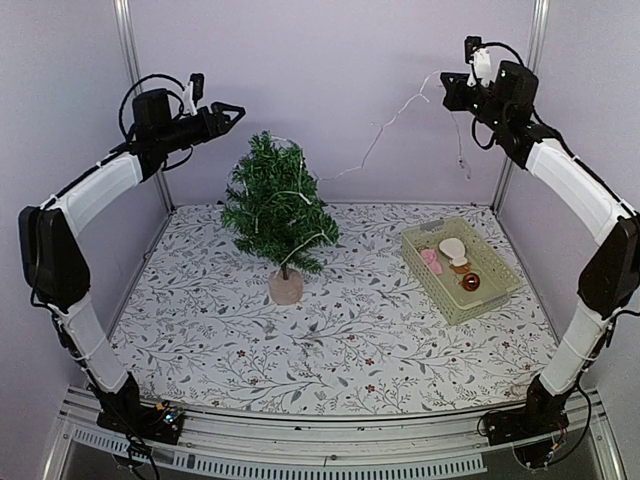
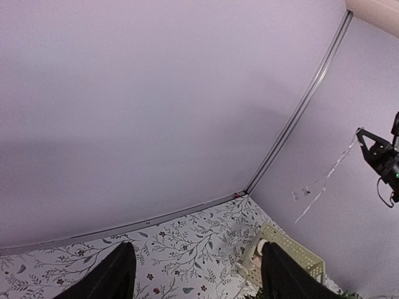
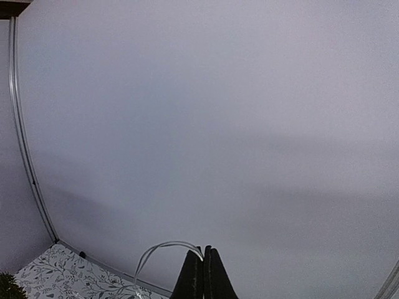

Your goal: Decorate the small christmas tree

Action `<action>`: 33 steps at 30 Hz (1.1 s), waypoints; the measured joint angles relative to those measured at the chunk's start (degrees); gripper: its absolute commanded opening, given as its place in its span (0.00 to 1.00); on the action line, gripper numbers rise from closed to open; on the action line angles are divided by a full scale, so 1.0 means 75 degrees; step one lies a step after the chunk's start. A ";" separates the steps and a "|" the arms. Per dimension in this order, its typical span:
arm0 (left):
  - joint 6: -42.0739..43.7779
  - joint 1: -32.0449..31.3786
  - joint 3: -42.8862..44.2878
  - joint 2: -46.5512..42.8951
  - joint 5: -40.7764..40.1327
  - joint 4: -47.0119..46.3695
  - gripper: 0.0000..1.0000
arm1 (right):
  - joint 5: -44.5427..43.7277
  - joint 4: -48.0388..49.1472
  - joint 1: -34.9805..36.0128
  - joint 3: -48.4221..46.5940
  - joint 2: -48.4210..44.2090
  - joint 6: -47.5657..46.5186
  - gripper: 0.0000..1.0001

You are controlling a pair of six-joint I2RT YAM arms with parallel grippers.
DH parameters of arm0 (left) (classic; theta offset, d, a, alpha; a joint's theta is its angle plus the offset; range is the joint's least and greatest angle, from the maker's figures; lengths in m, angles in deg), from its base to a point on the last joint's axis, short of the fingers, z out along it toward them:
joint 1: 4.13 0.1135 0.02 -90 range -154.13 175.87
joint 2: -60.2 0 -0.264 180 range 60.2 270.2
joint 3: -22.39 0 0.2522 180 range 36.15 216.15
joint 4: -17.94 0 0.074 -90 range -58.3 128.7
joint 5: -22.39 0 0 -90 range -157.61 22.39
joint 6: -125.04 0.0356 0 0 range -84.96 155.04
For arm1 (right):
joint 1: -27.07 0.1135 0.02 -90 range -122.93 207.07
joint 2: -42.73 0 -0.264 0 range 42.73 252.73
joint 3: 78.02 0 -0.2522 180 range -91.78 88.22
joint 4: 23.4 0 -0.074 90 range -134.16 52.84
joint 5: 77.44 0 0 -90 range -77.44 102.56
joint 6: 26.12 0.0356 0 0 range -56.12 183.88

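Counts first: I see one small christmas tree [image 1: 278, 215], one pale green basket [image 1: 480, 300], one thin white light wire [image 1: 385, 125] and two arms, each with one gripper. In the basket I count three pieces for certain: a cream oval [image 1: 452, 247], a pink piece [image 1: 431, 262] and a red-brown ball [image 1: 470, 283]. A brownish bit lies between the oval and the ball, but it is too small for me to name.

My left wrist view cuts the basket off at the bottom edge, and my right wrist view shows only a green sliver of the tree in its lower left corner. Whether the wire carries bulbs I cannot make out.

The tree stands upright at the back left of the flowered surface [image 1: 350, 340], well apart from the basket on the right. It has dark green bristly branches, a thin trunk and a pale pinkish round base [image 1: 286, 287]. The white wire winds across its branches and rises from its top toward the right.

The left gripper [image 1: 232, 112] hangs in the air, up and to the left of the treetop, its fingers spread with nothing between them. The right gripper [image 3: 204, 274] is raised high on the right, fingers pressed together and pinching the wire, which loops out from the fingertips.
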 measured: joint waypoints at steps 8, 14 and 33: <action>0.0533 -0.0003 -0.0044 -0.0519 -0.0224 0.0548 0.70 | 0.0210 -0.0638 0.0012 0.0729 -0.1725 0.0041 0.00; 0.0979 -0.0050 -0.0076 -0.1032 -0.0402 0.0935 0.70 | 0.0289 -0.1620 0.0169 0.1711 -0.2675 0.0122 0.00; 0.2690 -0.1513 -0.2034 -0.3634 -0.1545 0.1475 0.68 | 0.4520 -0.3069 0.1985 0.2320 -0.3975 0.0761 0.00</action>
